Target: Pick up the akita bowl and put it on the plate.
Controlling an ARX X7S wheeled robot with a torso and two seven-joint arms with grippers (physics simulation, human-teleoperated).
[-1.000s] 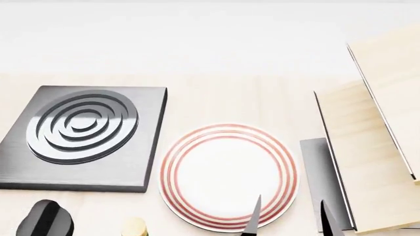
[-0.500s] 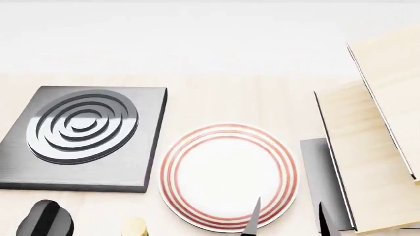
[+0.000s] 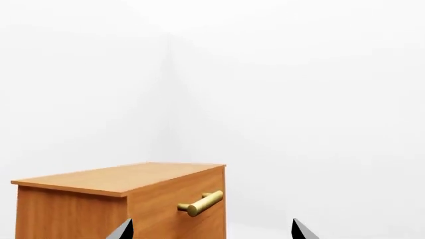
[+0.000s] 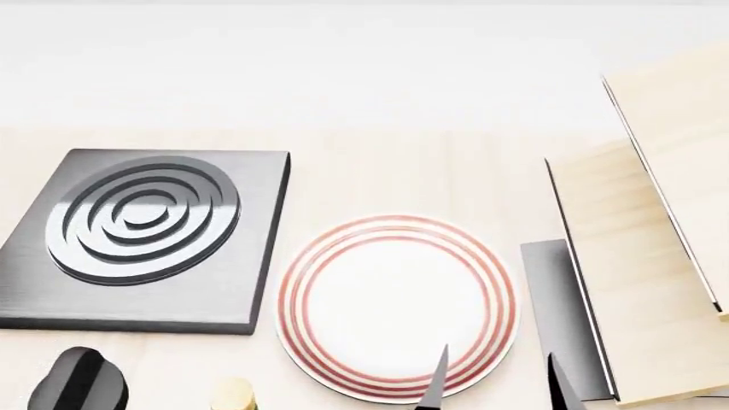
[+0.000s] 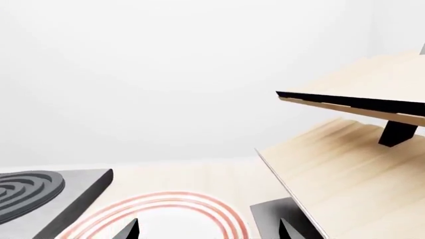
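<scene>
The akita bowl is out of view in every frame. The plate [image 4: 393,295], white with red rings round its rim, lies on the pale wooden table near the front middle of the head view, with nothing on it. My right gripper [image 4: 498,386] hovers open over the plate's front right edge, only its two dark fingertips showing. The right wrist view has the plate's rim [image 5: 159,201] just beyond the right gripper [image 5: 209,231], whose jaws stand wide apart with nothing between them. My left gripper [image 3: 211,232] is open, holds nothing, and faces away from the table.
A dark square stove burner [image 4: 142,222] sits left of the plate. A tilted wooden rack [image 4: 650,273] with a grey base [image 4: 555,307] stands at the right. A dark rounded object [image 4: 78,380] and a pale cylinder [image 4: 235,395] lie at the front left. The left wrist faces a wooden cabinet [image 3: 79,209].
The right gripper's fingertips have shifted slightly left and down in the head view. Nothing else has moved.
</scene>
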